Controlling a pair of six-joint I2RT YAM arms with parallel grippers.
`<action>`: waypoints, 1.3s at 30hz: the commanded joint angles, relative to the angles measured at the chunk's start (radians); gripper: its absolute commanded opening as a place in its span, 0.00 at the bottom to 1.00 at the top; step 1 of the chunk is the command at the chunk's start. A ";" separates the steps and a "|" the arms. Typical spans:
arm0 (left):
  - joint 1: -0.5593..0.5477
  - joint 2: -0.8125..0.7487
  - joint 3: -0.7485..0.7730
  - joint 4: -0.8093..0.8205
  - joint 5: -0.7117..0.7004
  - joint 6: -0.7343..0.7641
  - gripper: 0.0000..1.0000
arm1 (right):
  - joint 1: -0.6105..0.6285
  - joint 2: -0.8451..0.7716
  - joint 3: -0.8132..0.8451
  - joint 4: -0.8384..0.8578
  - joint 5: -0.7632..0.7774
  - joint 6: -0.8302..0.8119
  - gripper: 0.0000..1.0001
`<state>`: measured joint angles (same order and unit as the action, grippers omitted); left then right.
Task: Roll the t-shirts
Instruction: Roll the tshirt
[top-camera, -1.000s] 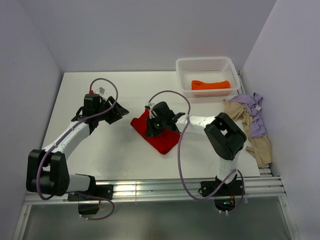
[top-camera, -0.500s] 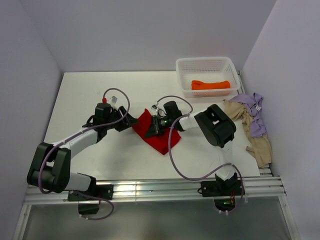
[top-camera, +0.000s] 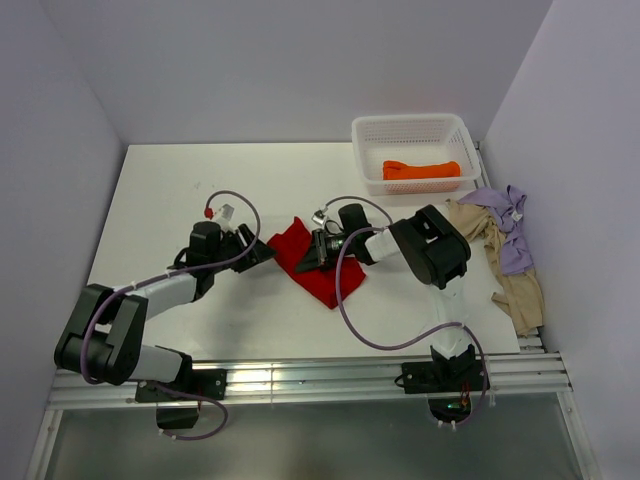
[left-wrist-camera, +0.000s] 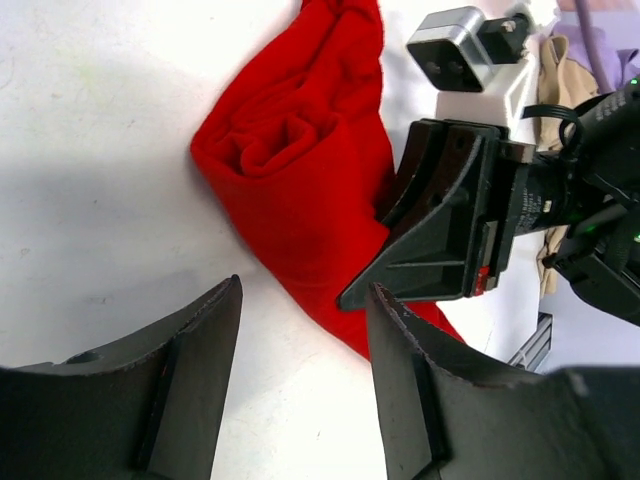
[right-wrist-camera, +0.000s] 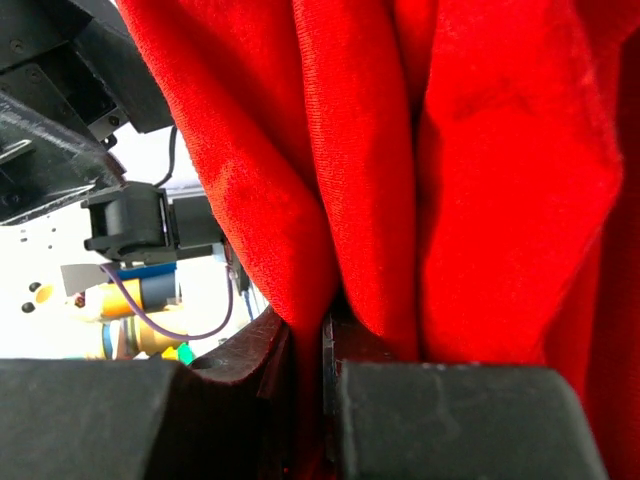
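At the middle of the tabletop (top-camera: 180, 190), the right tool (top-camera: 310, 260) pinches a fold of the red t-shirt (top-camera: 322, 285); the left tool (top-camera: 262, 252) sits released just beside it.

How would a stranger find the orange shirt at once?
On the white table, look to the far right corner, where a white mesh basket stands. The orange shirt lies inside it, rolled into a bundle. It is the only cloth in the basket: the red shirt lies mid-table, the beige shirt and lavender shirt heaped outside.
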<state>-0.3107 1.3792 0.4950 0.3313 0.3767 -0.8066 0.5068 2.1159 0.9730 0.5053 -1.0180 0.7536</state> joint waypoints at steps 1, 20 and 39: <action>-0.010 0.018 -0.001 0.127 0.008 -0.002 0.58 | -0.019 0.032 -0.028 -0.016 0.044 -0.002 0.00; -0.031 0.328 -0.058 0.546 0.021 -0.138 0.90 | -0.031 0.046 -0.033 0.012 0.025 0.026 0.00; -0.056 0.526 -0.096 0.730 -0.101 -0.155 0.90 | -0.048 0.084 -0.059 0.150 -0.042 0.147 0.00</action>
<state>-0.3618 1.8439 0.4419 1.1179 0.3416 -0.9798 0.4747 2.1529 0.9421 0.6373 -1.0672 0.8764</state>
